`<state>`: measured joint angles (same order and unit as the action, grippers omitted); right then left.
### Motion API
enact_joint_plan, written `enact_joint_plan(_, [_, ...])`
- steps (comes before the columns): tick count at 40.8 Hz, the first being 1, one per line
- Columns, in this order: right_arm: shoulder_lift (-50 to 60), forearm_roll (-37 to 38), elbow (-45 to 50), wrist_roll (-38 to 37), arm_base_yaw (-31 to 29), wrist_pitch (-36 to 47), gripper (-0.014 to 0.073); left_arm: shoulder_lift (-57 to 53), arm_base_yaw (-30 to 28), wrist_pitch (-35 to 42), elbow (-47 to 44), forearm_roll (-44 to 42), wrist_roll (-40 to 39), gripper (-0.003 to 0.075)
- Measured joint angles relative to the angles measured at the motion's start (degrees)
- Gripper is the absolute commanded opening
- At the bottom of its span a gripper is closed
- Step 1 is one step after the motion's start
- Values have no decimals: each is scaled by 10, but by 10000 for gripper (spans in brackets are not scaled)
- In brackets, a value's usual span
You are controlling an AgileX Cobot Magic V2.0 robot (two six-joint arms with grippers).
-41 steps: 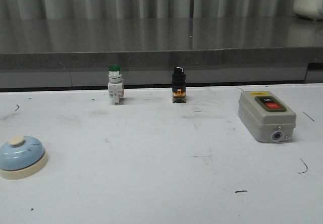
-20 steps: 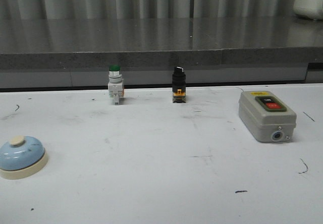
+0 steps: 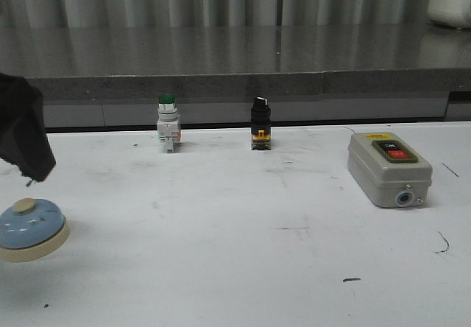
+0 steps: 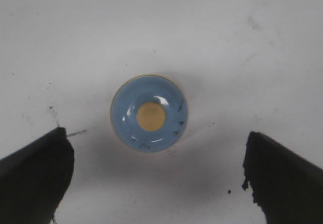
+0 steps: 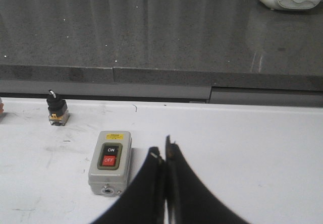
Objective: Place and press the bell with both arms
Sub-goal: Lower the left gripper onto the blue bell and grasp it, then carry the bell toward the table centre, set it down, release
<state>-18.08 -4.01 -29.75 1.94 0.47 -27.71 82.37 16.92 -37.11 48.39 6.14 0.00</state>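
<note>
The light-blue dome bell point(image 3: 29, 226) with cream base and cream button sits on the white table at the front left. In the left wrist view the bell point(image 4: 150, 113) shows from straight above. My left gripper point(image 4: 156, 176) hangs above it, open wide and empty, with the bell just beyond the gap between its fingers. A dark part of the left gripper point(image 3: 22, 132) shows at the left edge of the front view, above the bell. My right gripper point(image 5: 164, 153) is shut and empty, above the table to the right of the grey switch box.
A grey switch box point(image 3: 388, 169) with ON and OFF buttons lies at the right; it also shows in the right wrist view point(image 5: 110, 162). A green-capped push button point(image 3: 168, 123) and a black selector switch point(image 3: 260, 124) stand at the table's back edge, before a grey counter point(image 3: 235, 54).
My left gripper has come into the front view at the left edge, above the bell. The bell and the other things have not moved.
</note>
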Motion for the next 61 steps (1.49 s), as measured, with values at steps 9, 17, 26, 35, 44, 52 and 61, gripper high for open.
enact_joint_plan(9, [0,0,0,-1,0,1,-62,111,0,-7,44,-4,0,638])
enact_joint_plan(17, [0,0,0,-1,0,5,-62,166,0,-20,72,-4,0,610])
enact_joint_plan(26, [0,0,0,-1,0,11,-62,178,0,-29,82,-6,0,368])
enact_joint_plan(35, [0,0,0,-1,0,12,-62,178,0,-39,89,-11,0,260])
enact_joint_plan(44, [0,0,0,-1,0,12,-62,196,34,-61,161,-16,9,260])
enact_joint_plan(52, [0,0,0,-1,0,13,-62,263,97,-84,282,-16,10,260])
enact_joint_plan(61, [0,-1,0,-1,0,13,-62,345,155,-101,385,-15,12,262])
